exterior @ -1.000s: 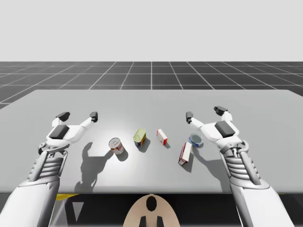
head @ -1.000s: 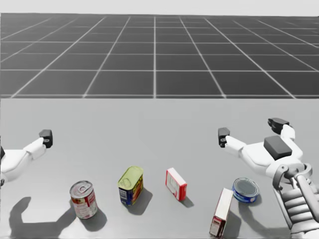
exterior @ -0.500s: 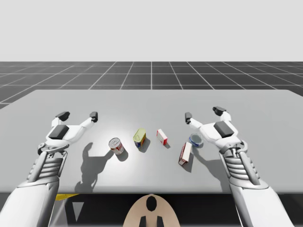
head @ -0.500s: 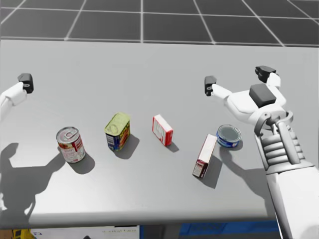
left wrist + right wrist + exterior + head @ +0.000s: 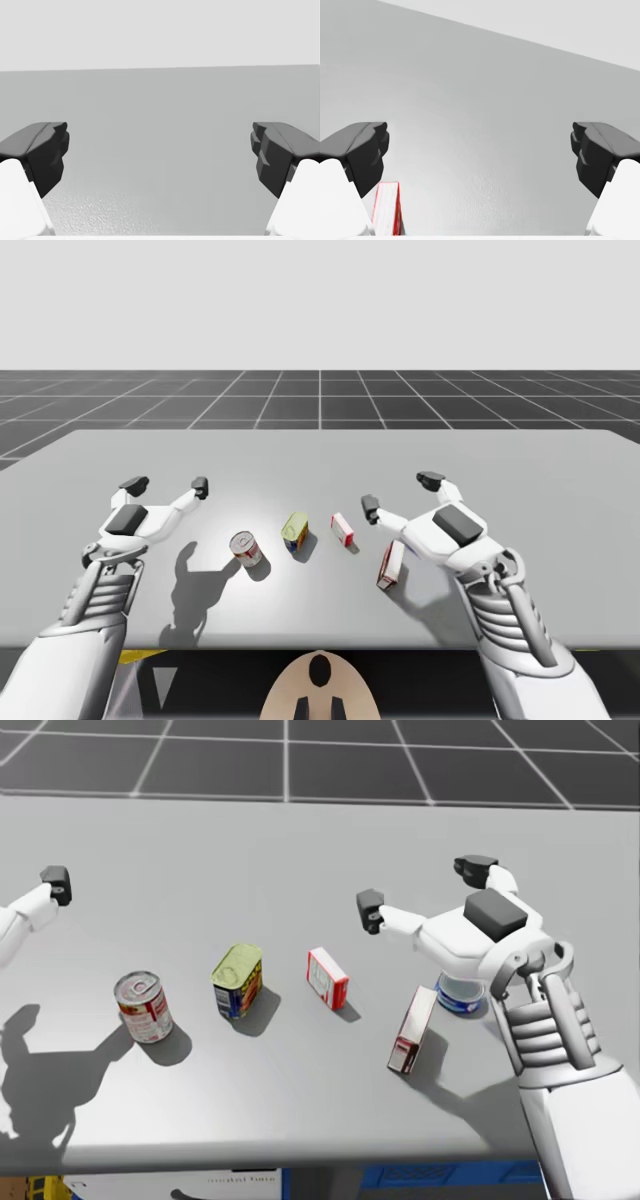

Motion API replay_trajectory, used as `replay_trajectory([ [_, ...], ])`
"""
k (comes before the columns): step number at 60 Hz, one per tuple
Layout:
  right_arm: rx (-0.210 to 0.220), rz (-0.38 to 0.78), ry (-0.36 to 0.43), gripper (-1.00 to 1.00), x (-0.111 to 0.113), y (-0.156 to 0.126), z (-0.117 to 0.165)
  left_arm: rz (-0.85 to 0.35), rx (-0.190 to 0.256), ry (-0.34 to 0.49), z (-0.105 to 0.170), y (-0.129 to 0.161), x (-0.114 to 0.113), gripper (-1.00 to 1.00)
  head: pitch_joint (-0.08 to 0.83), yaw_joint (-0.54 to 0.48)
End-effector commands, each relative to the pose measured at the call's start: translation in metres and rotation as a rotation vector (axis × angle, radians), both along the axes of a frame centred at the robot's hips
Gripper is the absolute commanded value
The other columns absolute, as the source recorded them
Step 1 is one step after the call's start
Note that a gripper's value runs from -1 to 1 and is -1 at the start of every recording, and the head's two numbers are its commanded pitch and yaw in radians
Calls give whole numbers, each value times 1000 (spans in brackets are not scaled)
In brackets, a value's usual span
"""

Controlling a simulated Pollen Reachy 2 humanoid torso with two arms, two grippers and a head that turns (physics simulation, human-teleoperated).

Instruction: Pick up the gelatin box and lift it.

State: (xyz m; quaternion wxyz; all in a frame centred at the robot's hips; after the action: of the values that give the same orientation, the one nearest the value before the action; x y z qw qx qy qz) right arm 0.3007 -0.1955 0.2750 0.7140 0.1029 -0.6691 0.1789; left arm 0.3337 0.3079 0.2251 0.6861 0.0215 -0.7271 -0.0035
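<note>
Five things sit on the grey table (image 5: pixel 560 455), and the one that counts, the small red-and-white box (image 5: pixel 327 978), stands on edge near the middle of the row with nothing touching it. Just to the robot's left of that box is a squat blue tin with a yellow-green top (image 5: pixel 237 980), and further left again a round red-and-white can (image 5: pixel 142 1006) stands upright. To the box's right, and closer to the robot, a longer red-and-white box (image 5: pixel 411 1030) lies on its long narrow side. Beyond that box, a low blue can (image 5: pixel 455 997) is partly hidden beneath the robot's right hand. The right gripper (image 5: pixel 422 888) hangs above the table to the right of the small box, its fingers spread wide with nothing between them. The left gripper (image 5: pixel 166 484) hovers well to the left of the small box, past both cans, likewise spread wide and carrying nothing.
</note>
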Motion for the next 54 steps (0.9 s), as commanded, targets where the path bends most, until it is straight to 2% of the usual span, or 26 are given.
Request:
replay_trajectory([
  [1, 79, 138, 116, -1000, -11, 14, 7, 0, 3, 4, -1, -1, 1, -1000, 620, -74],
  [5, 116, 177, 176, -1000, -10, 19, 2, -1, 5, 7, -2, -1, 1, -1000, 619, -74],
  [10, 125, 189, 212, -1000, -7, 24, -6, -1, 7, 9, -2, -1, 1, -1000, 620, -74],
  [20, 65, 186, 270, -1000, 8, 43, -39, 0, 10, 13, -3, -2, 2, -1000, 621, -72],
  [27, 47, 201, 309, -1000, 13, 55, -53, -1, 10, 14, -4, -1, 3, -1000, 622, -68],
  [34, 1, 208, 352, -1000, 22, 69, -70, -3, 11, 17, -5, -2, 3, -1000, 625, -63],
  [44, -47, 196, 386, -1000, 32, 80, -81, -4, 10, 18, -5, -2, 3, -1000, 627, -58],
  [48, -72, 188, 390, -1000, 36, 84, -83, -4, 10, 18, -5, -2, 3, -1000, 629, -58],
  [49, -91, 181, 393, -1000, 38, 86, -85, -5, 10, 19, -5, -2, 3, -1000, 629, -57],
  [54, -108, 175, 407, -1000, 43, 89, -87, -4, 9, 19, -5, -1, 3, -1000, 630, -55],
])
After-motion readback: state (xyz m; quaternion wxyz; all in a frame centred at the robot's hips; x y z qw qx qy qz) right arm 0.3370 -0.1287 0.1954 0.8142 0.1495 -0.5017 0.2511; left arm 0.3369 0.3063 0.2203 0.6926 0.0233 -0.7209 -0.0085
